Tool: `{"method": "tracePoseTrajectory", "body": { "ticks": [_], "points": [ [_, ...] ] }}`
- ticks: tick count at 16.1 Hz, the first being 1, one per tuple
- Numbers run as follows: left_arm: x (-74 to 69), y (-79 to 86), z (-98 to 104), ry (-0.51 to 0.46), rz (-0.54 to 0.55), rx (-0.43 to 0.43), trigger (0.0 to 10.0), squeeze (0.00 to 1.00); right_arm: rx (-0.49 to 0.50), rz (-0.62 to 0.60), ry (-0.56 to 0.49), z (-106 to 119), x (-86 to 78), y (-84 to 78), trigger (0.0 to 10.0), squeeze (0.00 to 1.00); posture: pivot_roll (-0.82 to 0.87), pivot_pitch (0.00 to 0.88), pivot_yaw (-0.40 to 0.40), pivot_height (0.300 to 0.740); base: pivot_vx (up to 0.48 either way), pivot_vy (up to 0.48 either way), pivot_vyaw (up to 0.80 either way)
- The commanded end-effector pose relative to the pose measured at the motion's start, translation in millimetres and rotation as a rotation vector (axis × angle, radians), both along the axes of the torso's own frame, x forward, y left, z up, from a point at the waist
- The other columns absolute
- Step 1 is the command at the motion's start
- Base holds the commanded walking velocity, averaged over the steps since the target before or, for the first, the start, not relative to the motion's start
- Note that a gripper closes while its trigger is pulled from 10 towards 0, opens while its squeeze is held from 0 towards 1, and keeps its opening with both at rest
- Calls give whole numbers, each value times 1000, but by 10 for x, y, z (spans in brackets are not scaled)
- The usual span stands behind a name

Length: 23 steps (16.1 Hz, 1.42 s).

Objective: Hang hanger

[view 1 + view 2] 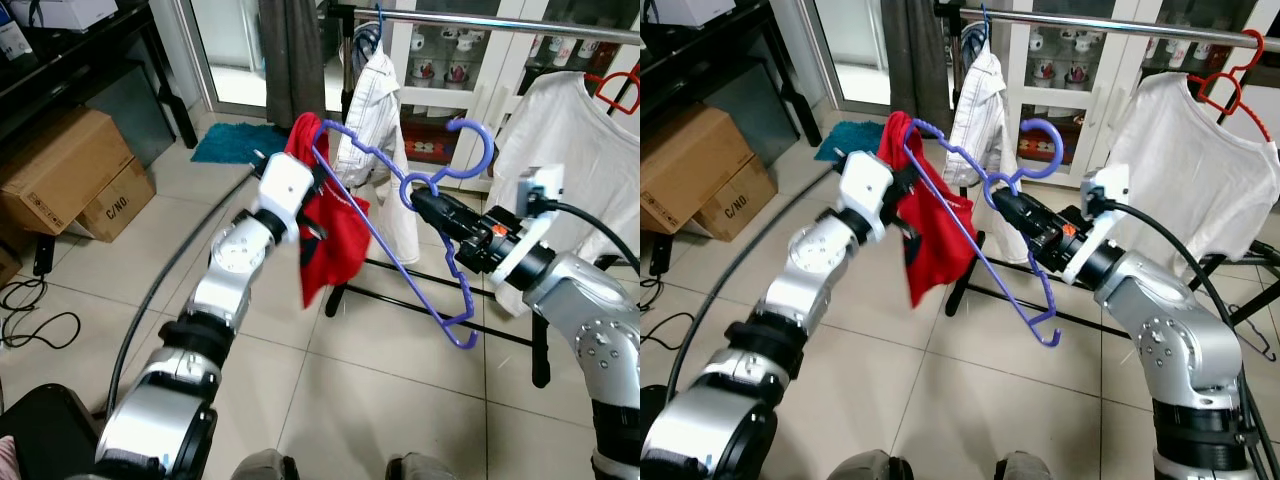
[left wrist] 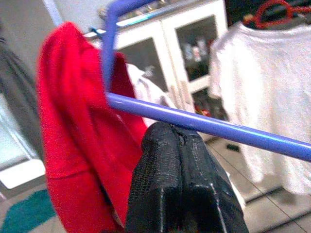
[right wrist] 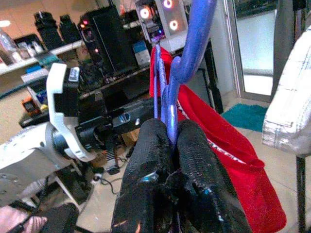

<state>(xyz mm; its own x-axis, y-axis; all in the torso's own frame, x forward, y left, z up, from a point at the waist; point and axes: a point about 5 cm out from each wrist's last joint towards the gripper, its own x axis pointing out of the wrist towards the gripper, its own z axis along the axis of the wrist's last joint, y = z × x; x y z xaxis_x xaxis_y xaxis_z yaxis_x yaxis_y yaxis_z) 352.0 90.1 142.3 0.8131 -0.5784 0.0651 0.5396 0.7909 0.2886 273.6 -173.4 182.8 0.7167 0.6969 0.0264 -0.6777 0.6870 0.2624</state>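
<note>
Purple plastic hanger with a red shirt, mid-frame, pinched by right gripper at its neck and left gripper on its arm. Carrying step, likely. Next: hook lifted onto the metal rail at upper right.

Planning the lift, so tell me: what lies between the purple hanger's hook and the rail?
Nothing: open air separates the purple hanger from the rail above; cabinet glass behind, per the left eye view.
</note>
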Motion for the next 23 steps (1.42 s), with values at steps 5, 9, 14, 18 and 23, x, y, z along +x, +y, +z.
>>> {"method": "tracePoseTrajectory", "body": {
  "ticks": [5,9,14,18,23],
  "points": [
    [79,41,267,-80,-2,14,0,0,-64,35,7,-40,-7,82,0,0,-160,0,73,740,0,0,0],
    [65,71,183,-21,57,-41,10000,0,-26,52,-5,-6,-37,70,0,0,-165,0,77,740,0,0,0],
    [19,140,51,67,140,-164,10000,1000,-73,17,-79,43,-38,88,0,0,-168,0,69,740,0,0,0],
    [-85,55,-17,49,64,-98,10000,1000,-52,-26,-98,71,-38,126,0,0,-160,0,53,740,0,0,0],
    [-49,115,-29,27,156,-37,10000,1000,-39,-61,-116,87,-56,174,0,0,-167,0,50,740,0,0,0]
  ]
}}
